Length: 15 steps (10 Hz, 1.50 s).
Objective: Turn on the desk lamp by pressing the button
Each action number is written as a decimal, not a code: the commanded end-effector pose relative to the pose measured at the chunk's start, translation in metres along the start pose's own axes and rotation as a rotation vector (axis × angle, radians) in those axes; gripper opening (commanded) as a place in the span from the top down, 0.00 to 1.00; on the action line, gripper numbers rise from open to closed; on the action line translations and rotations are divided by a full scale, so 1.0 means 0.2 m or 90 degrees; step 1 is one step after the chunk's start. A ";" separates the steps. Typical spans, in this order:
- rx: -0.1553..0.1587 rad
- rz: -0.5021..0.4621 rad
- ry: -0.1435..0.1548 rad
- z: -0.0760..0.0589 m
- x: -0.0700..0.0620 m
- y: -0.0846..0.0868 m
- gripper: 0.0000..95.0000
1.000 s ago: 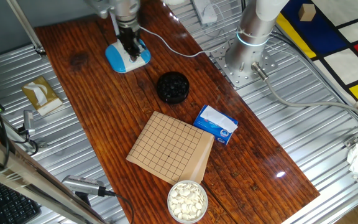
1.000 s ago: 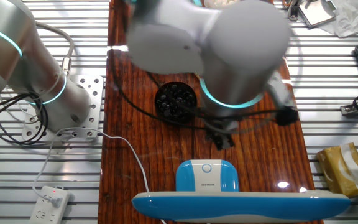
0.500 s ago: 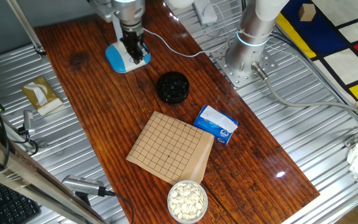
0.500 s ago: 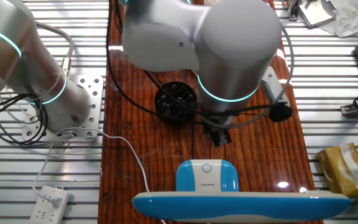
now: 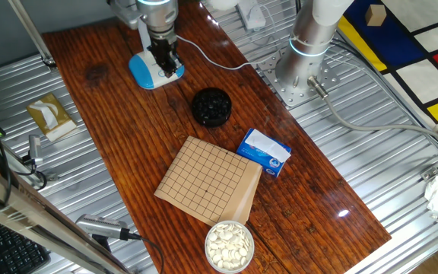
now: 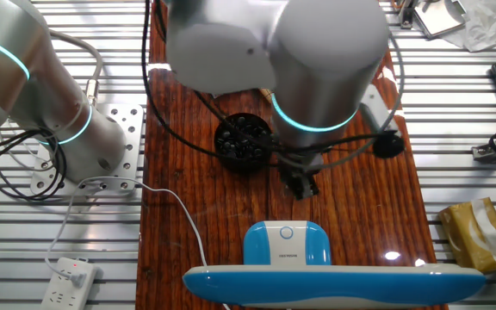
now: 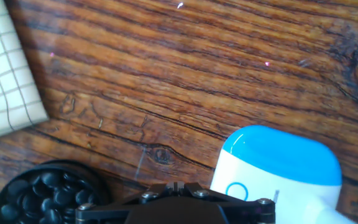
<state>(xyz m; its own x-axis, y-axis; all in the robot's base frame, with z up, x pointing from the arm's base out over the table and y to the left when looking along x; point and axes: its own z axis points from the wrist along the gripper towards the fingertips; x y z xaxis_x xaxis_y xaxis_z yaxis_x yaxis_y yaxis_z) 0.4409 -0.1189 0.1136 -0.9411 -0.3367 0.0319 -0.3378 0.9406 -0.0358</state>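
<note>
Blue and white, the desk lamp [image 5: 155,70] sits near the far end of the brown wooden table [image 5: 128,144], close to that end's edge. Its base [image 6: 287,244] has a small white patch with a ring on it, the button [image 6: 287,232]. A thin white cord [image 5: 215,57] runs from the lamp off the side of the table.

The gripper [image 6: 302,184] points straight down from the big grey arm. It hangs just beside the base, over bare wood, on the side where the black bowl of dark stones [image 6: 243,139] sits. It is not touching the button. In the hand view the lamp base [image 7: 278,171] shows at the lower right and the black bowl at the lower left. The fingers are together.

Bare wood lies between the lamp and the bowl. Farther down the table are a checked wooden board [image 5: 208,180], a blue and white box [image 5: 265,151] and a bowl of white stones [image 5: 229,245]. A tan tissue pack [image 5: 50,116] lies off the wood on the metal surface.
</note>
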 end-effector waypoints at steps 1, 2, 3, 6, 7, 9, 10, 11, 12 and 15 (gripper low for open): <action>0.008 0.061 0.074 0.00 0.00 0.00 1.00; 0.008 0.082 0.082 0.00 0.00 0.00 1.00; 0.008 0.103 0.089 0.00 0.00 0.00 1.00; 0.010 0.108 0.095 0.00 0.00 0.00 1.00; 0.010 0.109 0.093 0.00 0.00 0.00 1.00; 0.009 0.112 0.092 0.00 0.00 0.00 1.00; 0.009 0.114 0.092 0.00 0.00 0.00 1.00; 0.008 0.117 0.092 0.00 0.00 0.00 1.00; 0.007 0.122 0.092 0.00 0.00 0.00 1.00; 0.003 0.127 0.090 0.00 0.00 0.00 1.00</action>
<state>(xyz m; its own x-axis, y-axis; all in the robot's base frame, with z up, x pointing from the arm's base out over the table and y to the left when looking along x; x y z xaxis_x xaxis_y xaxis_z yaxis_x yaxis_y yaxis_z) 0.4396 -0.1195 0.1133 -0.9770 -0.1315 0.1676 -0.1439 0.9875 -0.0642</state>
